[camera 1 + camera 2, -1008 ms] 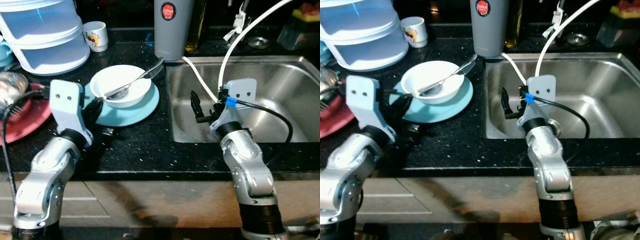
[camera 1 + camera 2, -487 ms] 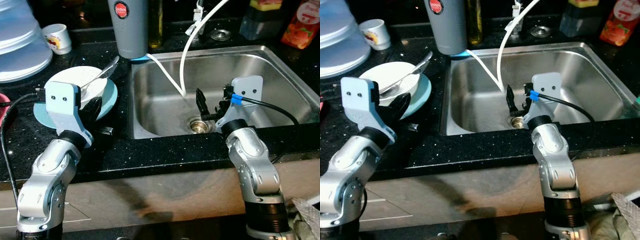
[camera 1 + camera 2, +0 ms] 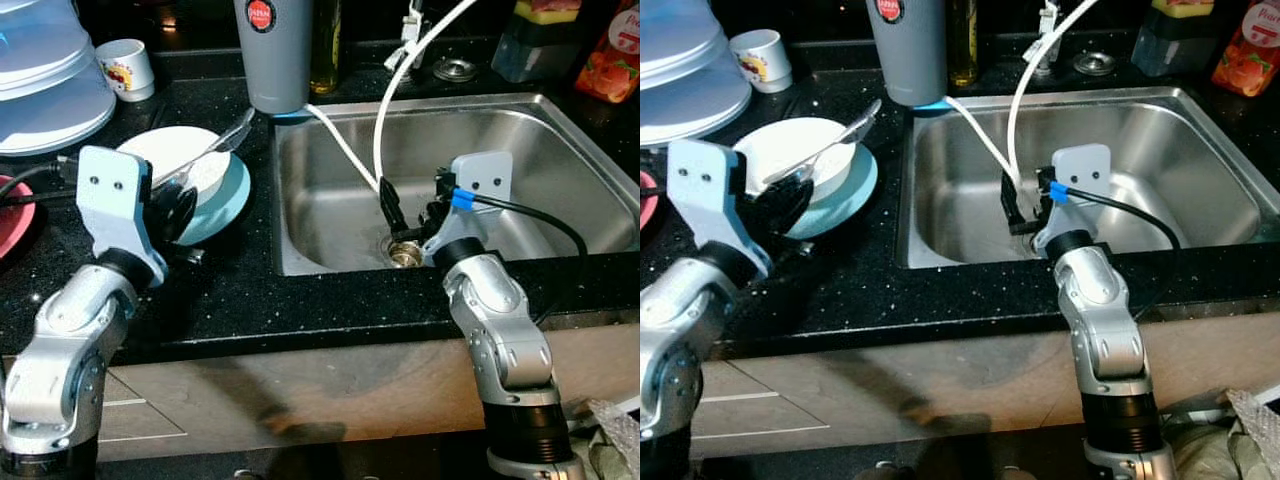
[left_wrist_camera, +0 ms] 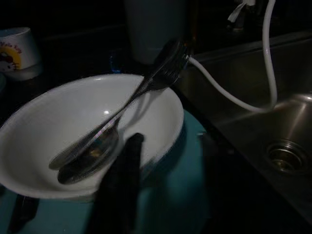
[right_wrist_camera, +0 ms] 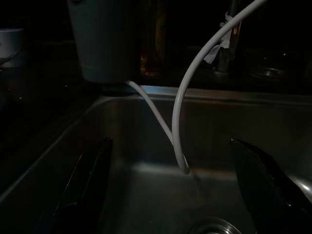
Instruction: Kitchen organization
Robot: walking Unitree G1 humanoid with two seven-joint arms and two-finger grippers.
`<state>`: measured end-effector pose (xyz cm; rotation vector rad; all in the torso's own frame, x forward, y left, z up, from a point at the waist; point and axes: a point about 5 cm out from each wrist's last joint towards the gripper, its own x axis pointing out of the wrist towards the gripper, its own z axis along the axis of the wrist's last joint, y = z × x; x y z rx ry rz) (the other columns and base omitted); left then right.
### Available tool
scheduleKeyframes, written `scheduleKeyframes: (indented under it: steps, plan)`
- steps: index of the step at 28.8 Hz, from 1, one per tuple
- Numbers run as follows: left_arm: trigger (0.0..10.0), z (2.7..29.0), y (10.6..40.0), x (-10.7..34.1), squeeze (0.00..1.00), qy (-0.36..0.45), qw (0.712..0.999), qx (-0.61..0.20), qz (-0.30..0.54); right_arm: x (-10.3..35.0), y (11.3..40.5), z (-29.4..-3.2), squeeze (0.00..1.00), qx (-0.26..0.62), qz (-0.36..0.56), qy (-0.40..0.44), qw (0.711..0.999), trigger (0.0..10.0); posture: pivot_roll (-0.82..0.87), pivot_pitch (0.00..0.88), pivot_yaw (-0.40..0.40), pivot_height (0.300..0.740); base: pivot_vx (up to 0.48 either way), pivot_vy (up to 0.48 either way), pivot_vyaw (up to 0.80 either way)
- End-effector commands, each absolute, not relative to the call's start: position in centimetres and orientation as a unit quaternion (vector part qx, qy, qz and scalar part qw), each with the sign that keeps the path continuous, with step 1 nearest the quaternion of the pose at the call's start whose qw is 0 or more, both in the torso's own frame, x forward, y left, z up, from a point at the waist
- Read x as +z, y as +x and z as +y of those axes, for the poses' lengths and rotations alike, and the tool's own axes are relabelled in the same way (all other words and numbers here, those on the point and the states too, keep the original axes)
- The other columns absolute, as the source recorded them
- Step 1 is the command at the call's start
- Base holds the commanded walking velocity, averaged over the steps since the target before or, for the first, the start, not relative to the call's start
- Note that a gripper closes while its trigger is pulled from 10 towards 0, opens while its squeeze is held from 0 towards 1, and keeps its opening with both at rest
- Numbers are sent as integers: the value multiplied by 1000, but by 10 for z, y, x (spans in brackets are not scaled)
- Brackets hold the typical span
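Note:
A white bowl sits on a light blue plate on the black counter, left of the sink. A spoon and a fork lie in the bowl, the spoon's handle and the fork's tines sticking out toward the sink. My left gripper hovers open at the bowl's near rim, with one finger in front of the bowl's wall and nothing held. My right gripper is open and holds nothing, above the steel sink, a little higher than the counter top.
A white hose curves down into the sink beside my right gripper. A grey tumbler, an oil bottle and a white mug stand behind. White stacked containers and a red plate are at the far left.
The view has swung across the counter. My right gripper was at the sink's left wall and now hangs over the drain. My left gripper stays at the bowl's near side.

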<state>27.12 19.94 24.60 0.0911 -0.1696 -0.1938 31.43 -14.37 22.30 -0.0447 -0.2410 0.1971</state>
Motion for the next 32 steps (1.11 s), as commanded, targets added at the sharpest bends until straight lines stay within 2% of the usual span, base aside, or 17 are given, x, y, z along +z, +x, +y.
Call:
scheduleKeyframes:
  steps: [1, 10, 11, 12, 17, 18, 19, 20, 25, 26, 32]
  plan:
    - [10000, 207, 271, 252, 1000, 52, 991, -90, -83, 220, 316, -140, 0, 108, -113, -18, 988, 10000, 26, 91, 1, 740, 0, 0, 0]
    - [10000, 217, 278, 260, 1000, 97, 992, -51, -56, 222, 317, -139, 0, 110, -115, -17, 987, 10000, 28, 87, 0, 740, 0, 0, 0]
    - [10000, 217, 279, 262, 298, 98, 992, -53, -58, 222, 317, -139, 0, 110, -116, -17, 987, 10000, 28, 87, 0, 740, 0, 0, 0]
    - [10000, 216, 283, 264, 0, 103, 991, -63, -60, 222, 318, -139, 0, 111, -117, -17, 987, 10000, 28, 87, 0, 740, 0, 0, 0]
    - [10000, 211, 301, 271, 0, 127, 985, -100, -54, 225, 321, -137, 0, 116, -119, -17, 986, 10000, 32, 81, -7, 740, 0, 0, 0]
    - [6549, 211, 321, 275, 0, 152, 981, -116, -39, 228, 324, -134, 0, 124, -121, -19, 985, 10000, 31, 80, -5, 740, 0, 0, 0]
    - [6549, 211, 321, 275, 0, 152, 981, -116, -39, 228, 324, -134, 0, 124, -121, -19, 985, 10000, 31, 80, -5, 740, 0, 0, 0]
    - [0, 212, 332, 276, 0, 155, 980, -122, -21, 229, 325, -133, 0, 129, -122, -22, 984, 10000, 28, 80, 0, 740, 0, 0, 0]
    - [0, 219, 350, 278, 0, 178, 977, -120, 3, 233, 328, -130, 0, 138, -116, -29, 983, 10000, 22, 83, 11, 740, 0, 0, 0]
    - [10000, 222, 354, 278, 0, 188, 975, -115, 11, 232, 329, -129, 0, 142, -103, -33, 984, 10000, 20, 83, 12, 740, 0, 0, 0]
    - [10000, 228, 364, 280, 0, 202, 969, -137, 31, 230, 329, -126, 0, 170, -53, -20, 984, 10000, 11, 86, 22, 740, 0, 0, 0]
